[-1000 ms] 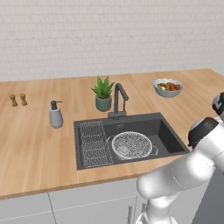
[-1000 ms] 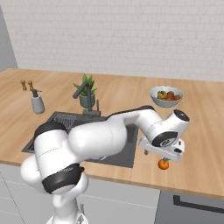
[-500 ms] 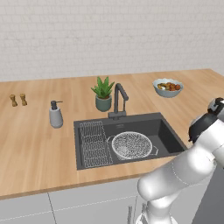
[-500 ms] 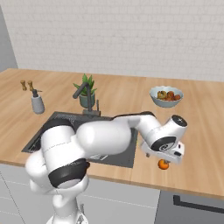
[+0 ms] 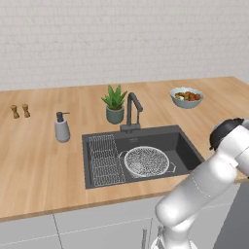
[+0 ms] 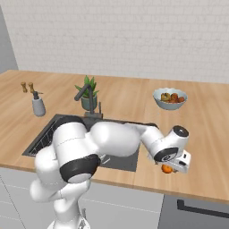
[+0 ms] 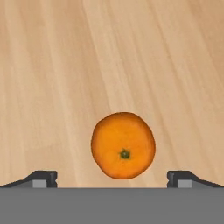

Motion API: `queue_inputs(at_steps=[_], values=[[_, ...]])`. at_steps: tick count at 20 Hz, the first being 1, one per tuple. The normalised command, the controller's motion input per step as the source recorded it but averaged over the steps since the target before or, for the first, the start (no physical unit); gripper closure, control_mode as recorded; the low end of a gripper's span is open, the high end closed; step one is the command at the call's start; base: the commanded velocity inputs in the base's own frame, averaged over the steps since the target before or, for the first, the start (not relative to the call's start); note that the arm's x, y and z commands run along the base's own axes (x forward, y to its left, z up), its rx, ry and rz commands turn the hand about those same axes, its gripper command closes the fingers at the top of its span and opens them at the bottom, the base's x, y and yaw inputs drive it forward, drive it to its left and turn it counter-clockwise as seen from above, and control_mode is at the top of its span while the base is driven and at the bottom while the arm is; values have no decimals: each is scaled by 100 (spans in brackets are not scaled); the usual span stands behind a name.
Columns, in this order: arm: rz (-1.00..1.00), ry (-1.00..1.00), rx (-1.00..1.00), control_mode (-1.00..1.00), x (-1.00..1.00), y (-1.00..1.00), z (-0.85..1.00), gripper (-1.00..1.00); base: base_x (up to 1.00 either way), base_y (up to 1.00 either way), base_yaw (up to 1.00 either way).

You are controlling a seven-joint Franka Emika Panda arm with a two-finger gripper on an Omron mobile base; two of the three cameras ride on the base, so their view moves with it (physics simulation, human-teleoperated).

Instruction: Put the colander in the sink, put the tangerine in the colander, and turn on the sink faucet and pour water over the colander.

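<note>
I see my gripper (image 7: 112, 178) spread wide above the tangerine (image 7: 123, 145) on the wooden counter (image 7: 52, 78), holding nothing.

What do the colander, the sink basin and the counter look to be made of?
Round silver wire-mesh colander: metal, judging by its fine shiny mesh and bright rim. Dark grey rectangular sink: matte, perhaps stone composite or coated metal. Light wooden counter: wood or wood-look laminate, with visible grain.

Tangerine (image 6: 167, 168) mostly visible below end effector (image 6: 173, 169)
</note>
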Motion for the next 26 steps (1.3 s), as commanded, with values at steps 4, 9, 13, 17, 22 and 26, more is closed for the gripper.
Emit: queue_inputs(at_steps=[4,9,13,17,22,26], values=[[-1,2,0,-100,25,-19,-18,-100,0,0,0],[0,7,0,-100,12,-6,-4,-100,0,0,0],[0,8,0,-100,-1,0,-9,-100,0,0,0],[0,3,0,-100,-19,0,-10,-100,0,0,0],[0,-2,0,-100,-27,6,0,-100,0,0,0],[0,-5,0,-100,-18,26,0,-100,0,0,0]])
